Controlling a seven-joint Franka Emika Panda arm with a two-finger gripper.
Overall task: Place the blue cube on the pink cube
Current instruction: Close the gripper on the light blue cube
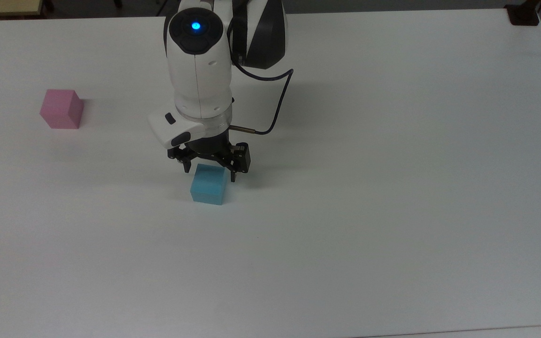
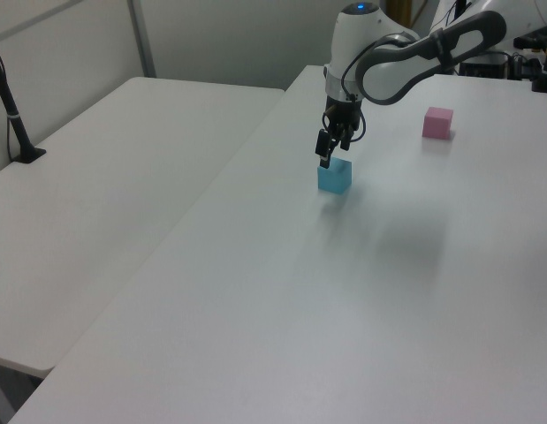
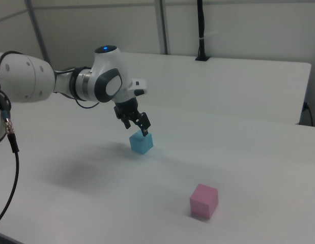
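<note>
On the white table (image 1: pixel 392 188), spread fingers (image 1: pixel 187 167) straddle the blue cube (image 1: pixel 208 185), pink cube (image 1: pixel 61 109) well apart

gripper (image 1: pixel 210 174) open, pointing down

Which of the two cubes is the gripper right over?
The blue cube: the open gripper straddles its top, while the pink cube sits far off, alone.

A white table (image 1: pixel 392 211) filled the scene. A second white table (image 2: pixel 105 194) stood just beside it, on the left view's left. A black pole (image 2: pixel 12 110) stood on that second table.
</note>
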